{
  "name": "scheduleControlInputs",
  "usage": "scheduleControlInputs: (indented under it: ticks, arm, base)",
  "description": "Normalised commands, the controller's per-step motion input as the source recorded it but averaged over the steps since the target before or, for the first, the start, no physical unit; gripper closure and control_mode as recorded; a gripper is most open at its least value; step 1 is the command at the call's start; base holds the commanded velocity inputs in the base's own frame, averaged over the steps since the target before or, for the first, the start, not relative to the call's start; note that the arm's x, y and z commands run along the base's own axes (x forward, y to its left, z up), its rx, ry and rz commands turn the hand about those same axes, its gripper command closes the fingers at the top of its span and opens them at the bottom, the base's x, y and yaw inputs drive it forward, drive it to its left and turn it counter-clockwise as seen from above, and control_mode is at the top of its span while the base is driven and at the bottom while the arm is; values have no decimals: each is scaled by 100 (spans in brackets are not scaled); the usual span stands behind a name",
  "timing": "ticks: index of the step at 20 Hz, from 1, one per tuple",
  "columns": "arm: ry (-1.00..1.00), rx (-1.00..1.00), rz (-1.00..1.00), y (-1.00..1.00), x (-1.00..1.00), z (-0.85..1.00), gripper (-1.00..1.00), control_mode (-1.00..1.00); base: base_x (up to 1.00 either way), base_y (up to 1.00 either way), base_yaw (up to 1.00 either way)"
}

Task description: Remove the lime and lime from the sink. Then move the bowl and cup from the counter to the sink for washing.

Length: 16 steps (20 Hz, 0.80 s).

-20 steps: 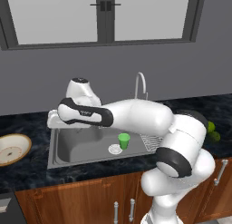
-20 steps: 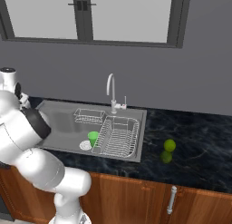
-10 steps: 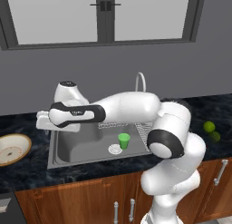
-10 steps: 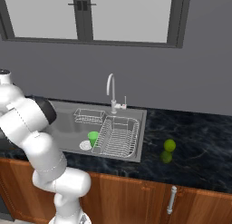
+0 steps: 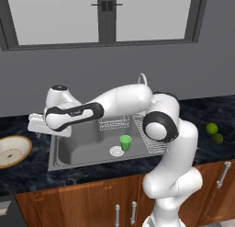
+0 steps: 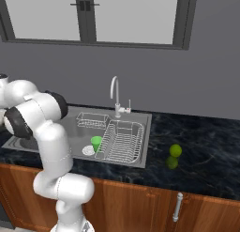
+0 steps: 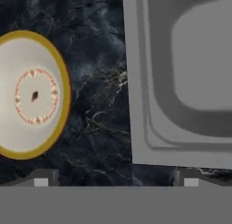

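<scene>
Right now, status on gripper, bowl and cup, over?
Gripper open, empty, over counter by sink. Bowl on counter, untouched. Cup in sink. Both limes out. Nothing in the way.

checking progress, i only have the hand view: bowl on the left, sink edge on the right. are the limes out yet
Observer: Yes. Both limes lie on the counter right of the sink, close together.
Operator: and the cup
Observer: The cup stands upright in the basin, beside the round white drain.
Operator: how far is the hand from the bowl
Observer: In the left base view the hand hangs over the sink's left rim; the bowl sits on the counter further left, untouched.
Operator: anything else in the basin
Observer: A wire dish rack fills its right half, and a smaller wire basket sits at the back.
</scene>
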Motion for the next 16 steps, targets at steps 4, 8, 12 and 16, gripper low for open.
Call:
scheduleControlInputs:
  ticks: [4,8,12,16]
  arm:
    - [2,0,-6,27,19,-20,-100,-100]
    - [3,0,-6,27,17,-16,-100,-100]
    - [9,0,-5,31,15,-21,-100,-100]
    - [7,0,-2,19,17,-18,-100,-100]
  base:
    - [0,0,0]
    - [0,0,0]
    - [0,0,0]
    - [0,0,0]
